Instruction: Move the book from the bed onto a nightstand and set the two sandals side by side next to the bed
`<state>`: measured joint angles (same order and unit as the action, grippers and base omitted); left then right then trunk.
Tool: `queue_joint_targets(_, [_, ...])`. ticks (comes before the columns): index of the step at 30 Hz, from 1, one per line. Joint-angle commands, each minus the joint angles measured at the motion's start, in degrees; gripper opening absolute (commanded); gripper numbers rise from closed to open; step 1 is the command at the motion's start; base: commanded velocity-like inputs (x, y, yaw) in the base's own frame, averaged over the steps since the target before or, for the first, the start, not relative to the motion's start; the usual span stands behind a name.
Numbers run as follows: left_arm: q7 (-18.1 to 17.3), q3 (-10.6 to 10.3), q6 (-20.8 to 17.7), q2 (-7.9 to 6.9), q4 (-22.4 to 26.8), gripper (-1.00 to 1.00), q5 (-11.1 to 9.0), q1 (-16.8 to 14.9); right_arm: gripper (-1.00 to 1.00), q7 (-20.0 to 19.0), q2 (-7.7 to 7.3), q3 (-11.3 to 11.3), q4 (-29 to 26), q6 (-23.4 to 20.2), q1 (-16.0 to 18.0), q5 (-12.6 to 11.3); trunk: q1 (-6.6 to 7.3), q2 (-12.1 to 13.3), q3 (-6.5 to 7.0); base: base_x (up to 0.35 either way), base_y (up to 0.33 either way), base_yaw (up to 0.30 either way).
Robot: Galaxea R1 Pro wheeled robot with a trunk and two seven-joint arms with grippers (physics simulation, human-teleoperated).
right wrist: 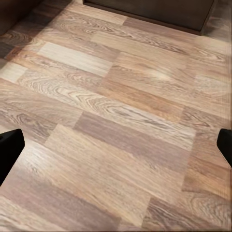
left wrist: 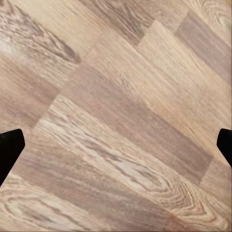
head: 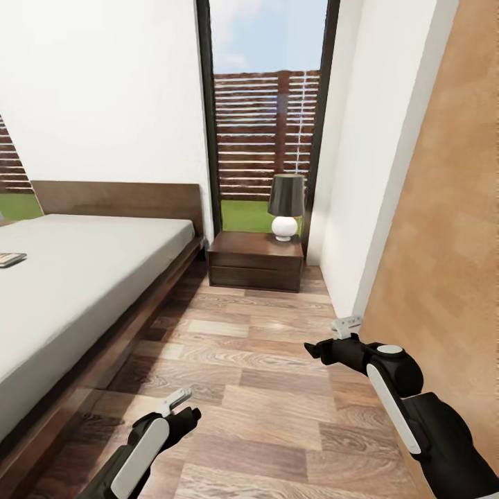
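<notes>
Brown wood planks run the length of the floor [head: 277, 388] between the bed [head: 83, 291] and a white wall [head: 374, 173] in the head view; the bed lies to the left, its grey mattress low on a dark frame, its headboard [head: 118, 199] against the far wall. On the mattress, at the picture's left edge, rests a small flat thing with a light tan-and-grey cover — most likely the book [head: 12, 259], though it is cut off and too small to read. Beyond the foot-space stands the nightstand [head: 256, 261], just beside the head of the bed and below a tall dark-framed window [head: 267, 118] with a slatted fence and grass behind it; a lamp [head: 285, 206] with a dark shade and round white base stands on its top, toward the right side.

Both arms hang low over the planks, holding nothing; the left gripper [head: 181, 409] is near the bed's side rail, the right gripper [head: 326, 350] near the white wall — well apart from each other. In the left wrist view the gripper [left wrist: 116, 145] has its dark fingertips [left wrist: 9, 147] at opposite edges, spread wide over bare planks; in the right wrist view the gripper [right wrist: 116, 147] is likewise spread, fingertips [right wrist: 9, 150] at each edge, with the nightstand's dark base [right wrist: 150, 12] at the far end of the floor.
</notes>
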<state>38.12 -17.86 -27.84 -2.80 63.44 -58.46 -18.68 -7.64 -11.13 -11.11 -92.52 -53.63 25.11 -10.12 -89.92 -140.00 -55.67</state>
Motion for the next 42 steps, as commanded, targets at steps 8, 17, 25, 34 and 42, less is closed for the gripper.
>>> queue_joint_targets(8, [0.47,-0.08,-0.02,-0.1,0.1,1.0,-0.44,-0.04,1.0,-0.01,-0.03,-0.05,-0.02,-0.25,0.03,-0.08,0.0,-0.03,-0.72,0.037,-0.084,-0.096])
queue_joint_targets(17, [0.46,0.03,-0.02,-0.17,0.11,1.0,-0.44,-0.04,1.0,-0.01,-0.03,-0.06,-0.02,-0.14,-0.11,-0.08,0.0,-0.03,-1.03,0.035,-0.009,-0.047])
queue_joint_targets(25, [0.46,-0.05,-0.02,-0.27,0.11,1.0,-0.45,-0.02,1.0,-0.01,-0.03,-0.06,-0.02,-0.05,-0.14,-0.08,0.0,-0.03,-1.06,0.259,-0.001,-0.004])
queue_joint_targets(34, [0.46,-0.06,-0.02,-0.34,0.11,1.0,-0.45,-0.01,1.0,-0.01,-0.03,-0.06,0.01,0.06,-0.14,-0.08,0.0,-0.03,-1.07,0.313,0.0,-0.001])
queue_joint_targets(42, [0.46,-0.07,-0.02,-0.36,0.11,1.0,-0.43,0.01,1.0,-0.01,-0.03,-0.17,0.01,0.16,-0.27,-0.08,0.0,-0.03,-1.07,0.324,-0.028,0.0])
